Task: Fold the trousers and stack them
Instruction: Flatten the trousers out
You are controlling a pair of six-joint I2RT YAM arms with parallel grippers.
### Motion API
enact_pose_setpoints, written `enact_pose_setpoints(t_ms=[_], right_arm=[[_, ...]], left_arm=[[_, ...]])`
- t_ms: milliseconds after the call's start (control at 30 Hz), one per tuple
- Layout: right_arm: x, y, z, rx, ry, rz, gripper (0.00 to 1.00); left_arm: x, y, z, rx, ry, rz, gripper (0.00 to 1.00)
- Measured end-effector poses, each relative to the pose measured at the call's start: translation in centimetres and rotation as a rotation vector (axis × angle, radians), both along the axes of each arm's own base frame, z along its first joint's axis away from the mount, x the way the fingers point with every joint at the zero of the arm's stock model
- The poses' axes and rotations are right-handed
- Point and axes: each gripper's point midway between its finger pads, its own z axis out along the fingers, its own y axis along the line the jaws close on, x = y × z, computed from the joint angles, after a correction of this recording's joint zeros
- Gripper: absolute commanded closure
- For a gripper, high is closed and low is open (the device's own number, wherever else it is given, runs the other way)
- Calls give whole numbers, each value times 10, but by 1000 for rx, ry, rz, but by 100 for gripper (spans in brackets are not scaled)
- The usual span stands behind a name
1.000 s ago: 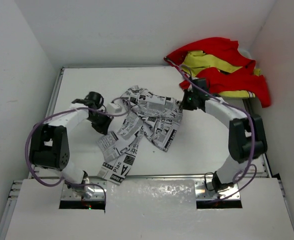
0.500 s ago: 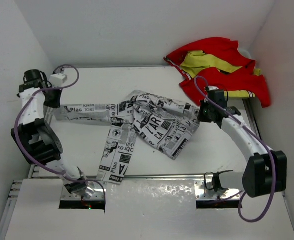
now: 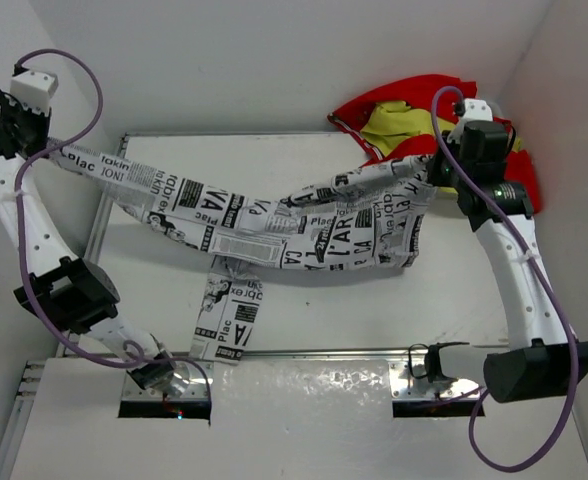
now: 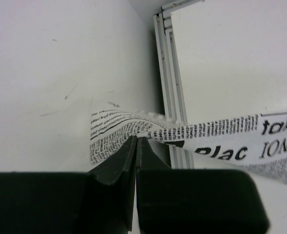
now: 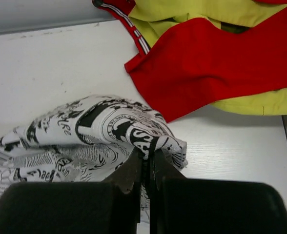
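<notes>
At the far-left edge of the scene, up beside the side wall (image 4: 60, 73), the L claw (image 4: 136, 139) is pinched fully closed on the end of one leg of the trousers (image 3: 304, 220). A small tuft of printed cloth pokes out past the tips toward the wall. From that grip the leg runs as a flat band to the right, over the metal rail (image 4: 170, 97) at the worktop (image 3: 274, 160) edge, then slopes down across the worktop toward the middle. On the opp. side, the R claw (image 5: 147, 152) is likewise closed tight, biting a bunched fold of the trousers' wide end. The cloth bulges up just ahead of its tips and spreads off to the left. So the garment hangs stretched between the 2 claws, L end high by the wall, R end near the far-right corner, the middle sagging lowest. Can't tell whether that sag touches the surface. The 2nd leg drops from the middle and lies toward the near edge, its end betw. the arm bases, nearer the left one. Just beyond the R claw a red and yellow garment (image 5: 221, 63) lies crumpled in the far-right corner, close to the gripped fold but apart from it. A purple cable (image 3: 84, 90) loops over the L arm.
</notes>
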Motion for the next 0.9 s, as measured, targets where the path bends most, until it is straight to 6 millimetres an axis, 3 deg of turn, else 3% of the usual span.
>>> enact_pose_setpoints(t_ms=[67, 133, 300, 500, 533, 567, 600, 633, 667, 700, 733, 767, 833, 900], right_arm=[[-5, -1, 4, 1, -15, 0, 100], [-14, -3, -5, -4, 7, -8, 100], [-47, -22, -46, -67, 150, -92, 100], [-95, -57, -72, -164, 238, -238, 100], [-103, -64, -78, -176, 250, -267, 92], [-109, -68, -85, -185, 267, -289, 39], [-118, -75, -95, -197, 292, -318, 17], [-125, -82, -108, -200, 323, -353, 7], [-132, -87, -120, -206, 355, -377, 2], [-140, -92, -134, -214, 401, -394, 4], [-145, -95, -143, -220, 437, -402, 9], [-147, -94, -149, -216, 459, -392, 23], [-133, -82, -147, -194, 423, -322, 26], [-108, -53, -131, -190, 340, -170, 25]], left_arm=[[-7, -5, 7, 21, -4, -14, 100], [-16, -9, -1, 20, 28, -16, 100], [-47, -11, -52, -20, 227, -16, 100], [-101, -18, -110, -21, 468, -78, 100], [-117, -24, -125, -5, 522, -116, 100], [-136, -32, -141, 7, 585, -158, 100], [-153, -40, -155, 10, 647, -194, 100], [-172, -47, -170, 16, 713, -229, 100], [-186, -52, -182, 14, 768, -255, 100], [-199, -57, -195, 4, 827, -282, 100], [-209, -61, -206, -9, 877, -309, 100], [-216, -64, -216, -26, 912, -334, 100], [-221, -67, -224, -42, 938, -363, 100], [-218, -68, -223, -36, 925, -378, 100]])
